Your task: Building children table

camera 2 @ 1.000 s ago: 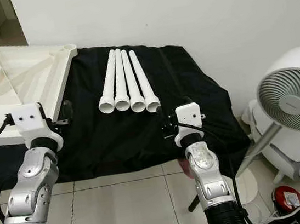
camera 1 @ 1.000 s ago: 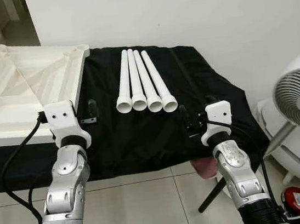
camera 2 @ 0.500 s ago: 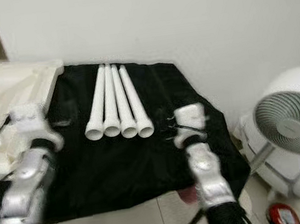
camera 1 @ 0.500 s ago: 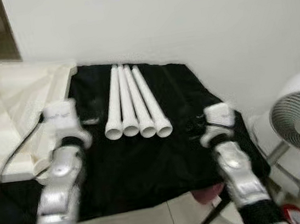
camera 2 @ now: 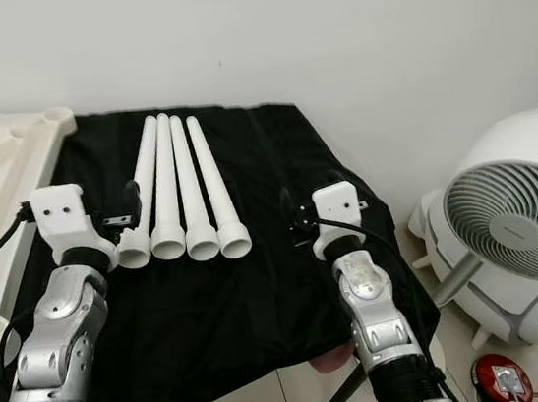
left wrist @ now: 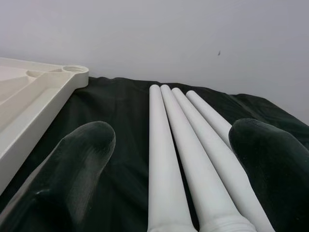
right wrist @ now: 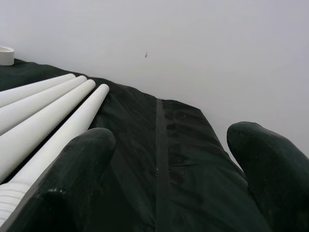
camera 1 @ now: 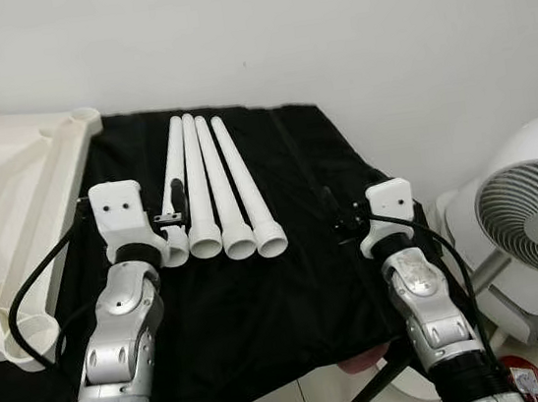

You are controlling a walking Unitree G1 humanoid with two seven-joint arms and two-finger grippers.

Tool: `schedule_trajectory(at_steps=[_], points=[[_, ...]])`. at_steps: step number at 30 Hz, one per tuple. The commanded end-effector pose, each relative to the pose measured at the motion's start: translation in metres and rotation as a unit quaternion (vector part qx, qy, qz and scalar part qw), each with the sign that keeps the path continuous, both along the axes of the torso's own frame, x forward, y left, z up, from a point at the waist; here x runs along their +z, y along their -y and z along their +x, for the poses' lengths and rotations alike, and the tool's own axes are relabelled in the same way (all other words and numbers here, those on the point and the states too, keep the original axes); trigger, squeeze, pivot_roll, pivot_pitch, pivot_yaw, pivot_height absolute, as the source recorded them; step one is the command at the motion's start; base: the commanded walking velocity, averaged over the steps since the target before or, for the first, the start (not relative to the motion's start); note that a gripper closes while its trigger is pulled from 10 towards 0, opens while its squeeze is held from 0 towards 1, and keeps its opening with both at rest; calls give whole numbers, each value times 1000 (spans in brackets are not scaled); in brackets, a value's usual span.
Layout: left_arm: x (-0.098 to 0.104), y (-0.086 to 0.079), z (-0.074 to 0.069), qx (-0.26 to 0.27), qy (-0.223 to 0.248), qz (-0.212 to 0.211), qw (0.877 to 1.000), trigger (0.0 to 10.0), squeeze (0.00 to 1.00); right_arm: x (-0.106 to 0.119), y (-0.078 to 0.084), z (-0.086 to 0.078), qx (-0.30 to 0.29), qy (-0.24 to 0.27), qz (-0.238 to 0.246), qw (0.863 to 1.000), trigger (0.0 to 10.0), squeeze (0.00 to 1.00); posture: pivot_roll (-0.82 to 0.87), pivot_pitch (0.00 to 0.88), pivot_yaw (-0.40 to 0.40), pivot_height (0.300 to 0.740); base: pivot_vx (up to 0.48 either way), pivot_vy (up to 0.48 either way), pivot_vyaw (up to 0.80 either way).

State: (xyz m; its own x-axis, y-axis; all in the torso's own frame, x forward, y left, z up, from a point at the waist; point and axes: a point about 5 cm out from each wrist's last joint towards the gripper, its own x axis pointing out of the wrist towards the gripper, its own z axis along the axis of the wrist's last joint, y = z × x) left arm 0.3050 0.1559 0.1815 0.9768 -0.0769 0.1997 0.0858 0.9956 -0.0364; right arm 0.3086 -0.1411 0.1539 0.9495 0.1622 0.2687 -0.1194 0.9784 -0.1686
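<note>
Several white tube legs (camera 1: 209, 184) lie side by side on the black cloth (camera 1: 261, 291), wide ends toward me. The white tabletop (camera 1: 7, 211) lies upside down at the left, with round sockets at its corners. My left gripper (camera 1: 173, 212) hovers open at the wide end of the leftmost leg; in the left wrist view its fingers (left wrist: 82, 159) stand spread with the legs (left wrist: 178, 145) running between them. My right gripper (camera 1: 335, 214) is open above bare cloth to the right of the legs, which lie off to one side (right wrist: 53, 116) in the right wrist view.
A white fan (camera 1: 535, 225) stands on the floor at the right, close to my right arm. A red object (camera 1: 527, 381) lies on the tiles below it. A black stand leg (camera 1: 372, 394) and something pink (camera 1: 371, 358) show under the cloth's front edge. A white wall is behind.
The whole view has shifted, so the camera moved to the right along the table. My left gripper now sits at the leftmost leg's end instead of beside the tabletop. Both grippers remain open.
</note>
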Motion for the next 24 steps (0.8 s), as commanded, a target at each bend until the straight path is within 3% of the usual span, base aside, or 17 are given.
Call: schedule_trajectory(at_steps=[1,13,24], points=[[0,4,-1,-14,0,-1,1000,10000,0,-2,3,-1,-3,-2,-5,1000,10000,0,37,0,-109,740,0,0,0],[-6,17,-1,-36,-14,-8,999,10000,0,-1,6,0,-8,-2,-7,1000,10000,0,27,0,-115,740,0,0,0],[-8,17,-2,-32,-18,-12,999,10000,0,-2,7,0,-13,-3,-8,1000,10000,0,26,0,-118,740,0,0,0]])
